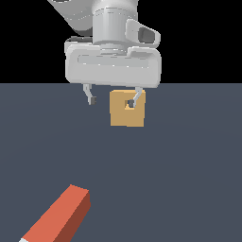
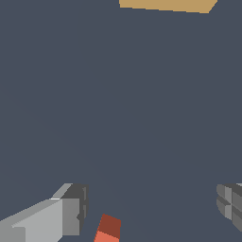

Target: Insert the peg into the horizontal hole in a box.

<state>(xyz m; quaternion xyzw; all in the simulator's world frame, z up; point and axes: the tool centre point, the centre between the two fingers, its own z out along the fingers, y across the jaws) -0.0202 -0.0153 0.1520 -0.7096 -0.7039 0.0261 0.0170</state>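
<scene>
No writing shows; the claw (image 1: 112, 101) hangs wide open, empty, peg (image 1: 59, 215) well apart.

1. This is a simulated test scene, not a real room: every surface is flat-shaded, without texture, wear or clutter.
2. The bench (image 1: 189, 165) is a plain slate-blue plane; behind the box (image 1: 126, 116) it ends in a straight edge against pure black, with no walls or furniture.
3. The box and the peg (image 1: 59, 215), which lies well in front of the box, are simple blocks of solid colour.
4. The arm above the box is smooth, uniform grey.
</scene>
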